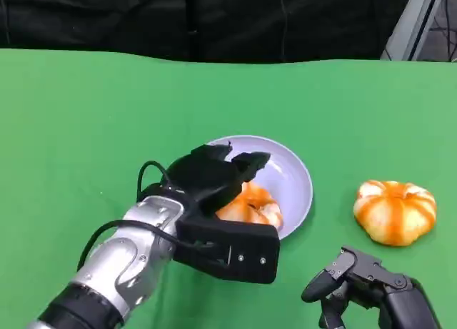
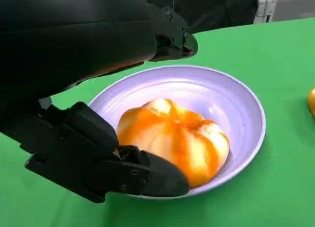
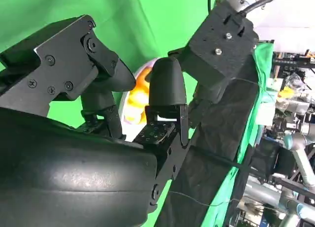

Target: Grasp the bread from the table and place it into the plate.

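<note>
An orange-and-white striped bread (image 1: 255, 206) (image 2: 177, 138) lies inside the pale lavender plate (image 1: 296, 175) (image 2: 246, 104) at the table's centre. My left hand (image 1: 214, 179) (image 2: 88, 64) hovers over the plate's near-left side. Its fingers arch above the bread without touching it, and the thumb tip (image 2: 162, 178) lies at the plate rim beside the bread. A second, similar bread (image 1: 395, 211) sits on the green cloth to the right of the plate. My right hand (image 1: 364, 286) (image 3: 74, 138) rests low at the front right, holding nothing, near that second bread.
Green cloth (image 1: 86, 129) covers the table, with a black backdrop behind its far edge. A metal stand (image 1: 421, 22) rises at the back right. My left forearm (image 1: 128, 265) reaches in from the lower left with a cable looped on it.
</note>
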Available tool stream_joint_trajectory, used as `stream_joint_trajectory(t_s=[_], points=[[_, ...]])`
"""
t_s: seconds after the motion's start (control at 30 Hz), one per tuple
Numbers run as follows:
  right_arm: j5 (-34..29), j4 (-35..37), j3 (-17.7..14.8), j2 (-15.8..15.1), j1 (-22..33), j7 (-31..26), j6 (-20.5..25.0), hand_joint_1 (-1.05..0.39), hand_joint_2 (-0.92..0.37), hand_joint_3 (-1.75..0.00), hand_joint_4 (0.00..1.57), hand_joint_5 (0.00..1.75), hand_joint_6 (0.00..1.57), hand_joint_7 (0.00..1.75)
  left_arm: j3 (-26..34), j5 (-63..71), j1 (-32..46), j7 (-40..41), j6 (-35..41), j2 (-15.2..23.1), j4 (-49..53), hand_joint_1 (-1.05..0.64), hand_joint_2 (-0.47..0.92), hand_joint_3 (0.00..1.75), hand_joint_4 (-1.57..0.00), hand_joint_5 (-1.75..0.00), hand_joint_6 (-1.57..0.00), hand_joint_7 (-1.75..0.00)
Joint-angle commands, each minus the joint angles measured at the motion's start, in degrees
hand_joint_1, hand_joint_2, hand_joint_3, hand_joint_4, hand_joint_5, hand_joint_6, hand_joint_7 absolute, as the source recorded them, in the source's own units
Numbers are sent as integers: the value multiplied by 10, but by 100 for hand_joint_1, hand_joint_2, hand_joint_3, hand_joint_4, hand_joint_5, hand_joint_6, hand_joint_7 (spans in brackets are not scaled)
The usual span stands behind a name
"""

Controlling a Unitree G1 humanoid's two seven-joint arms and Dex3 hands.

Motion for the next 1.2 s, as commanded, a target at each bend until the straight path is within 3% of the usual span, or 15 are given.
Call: stream_joint_trajectory(t_s=[0.03, 0.3, 0.53, 0.6, 0.7, 0.9, 1.0, 1.03, 1.07, 1.13, 1.2], points=[[4, 3, -4, -5, -1, -1, -10, 5, -45, -125, 69, 161, 74, 131, 32, -48, 30, -28, -12, 32, -52, -96, 92, 51, 0, 0, 0, 0], [0, -2, -1, -1, 1, -4, -4, 4, -44, -127, 69, 161, 74, 131, 120, -170, 142, 19, -117, 58, -134, -87, 92, 45, -3, -2, -5, -2], [3, -9, 0, -3, 3, 1, 5, 5, -46, -125, 68, 163, 73, 131, 186, -244, 247, 114, -252, 37, -139, -68, 92, 41, -29, -18, -29, -12], [6, -11, -1, -3, 4, 2, 8, 5, -46, -125, 68, 163, 73, 131, 199, -266, 269, 124, -290, 32, -136, -61, 92, 37, -36, -31, -38, -14], [7, -12, -2, -4, 6, 3, 6, 5, -46, -125, 68, 164, 73, 131, 219, -321, 303, 125, -349, 18, -127, -50, 92, 30, -35, -76, -56, -15], [5, -12, -4, -5, 4, 3, 6, 5, -46, -125, 68, 163, 73, 131, 240, -451, 351, 76, -396, -8, -118, -30, 92, 24, -58, -103, -86, -31], [5, -10, -5, -5, 4, 1, 1, 3, -45, -124, 68, 162, 73, 131, 245, -516, 375, 35, -397, -13, -129, -16, 86, 42, -69, -120, -85, -69], [5, -10, -5, -5, 4, 1, 1, 3, -45, -124, 69, 162, 73, 131, 247, -532, 386, 24, -393, -14, -137, -12, 81, 60, -75, -128, -85, -85], [6, -10, -5, -5, 4, 2, 1, 3, -46, -124, 68, 162, 73, 131, 249, -540, 393, 17, -391, -15, -142, -7, 70, 89, -84, -137, -87, -105], [7, -11, -7, -6, 5, 2, 1, 3, -46, -124, 68, 162, 73, 131, 255, -544, 408, 15, -383, -24, -152, -4, 56, 116, -89, -152, -86, -126], [8, -12, -8, -6, 6, 3, 2, 2, -47, -123, 68, 162, 73, 131, 259, -544, 415, 14, -373, -32, -159, -4, 48, 131, -87, -164, -84, -140]])
